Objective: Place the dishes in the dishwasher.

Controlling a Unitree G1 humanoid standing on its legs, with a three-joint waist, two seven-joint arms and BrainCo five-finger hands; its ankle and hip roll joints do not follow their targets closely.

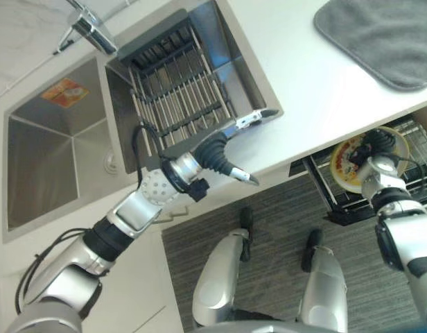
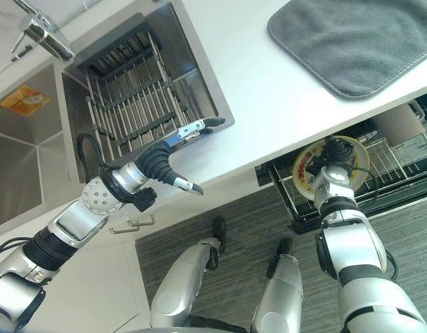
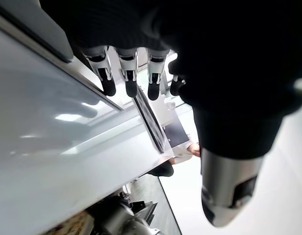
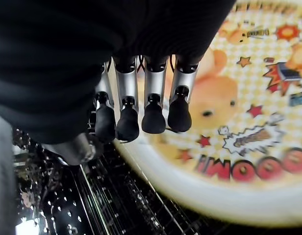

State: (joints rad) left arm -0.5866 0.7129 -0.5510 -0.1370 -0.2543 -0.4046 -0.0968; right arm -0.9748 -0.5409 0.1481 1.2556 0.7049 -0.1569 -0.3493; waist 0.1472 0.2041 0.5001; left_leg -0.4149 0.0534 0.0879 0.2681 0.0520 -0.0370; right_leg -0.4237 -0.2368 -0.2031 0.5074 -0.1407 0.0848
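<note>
A yellow plate [image 1: 344, 168] with a cartoon print stands tilted in the pulled-out dishwasher rack [image 1: 333, 202] under the counter. My right hand [image 1: 378, 145] reaches down onto it. In the right wrist view the fingers [image 4: 153, 110] curl over the plate's [image 4: 249, 161] printed face at its rim, with the thumb on the other side of the rim. My left hand [image 1: 215, 150] hovers over the counter's front edge beside the sink, fingers [image 3: 126, 73] straight and thumb spread, holding nothing.
A wire drying rack [image 1: 179, 83] sits in the right sink basin, with the left basin [image 1: 47, 152] and the tap [image 1: 89, 29] beside it. A grey mat [image 1: 387, 38] lies on the white counter. A grey cup [image 2: 401, 125] stands further back in the dishwasher rack.
</note>
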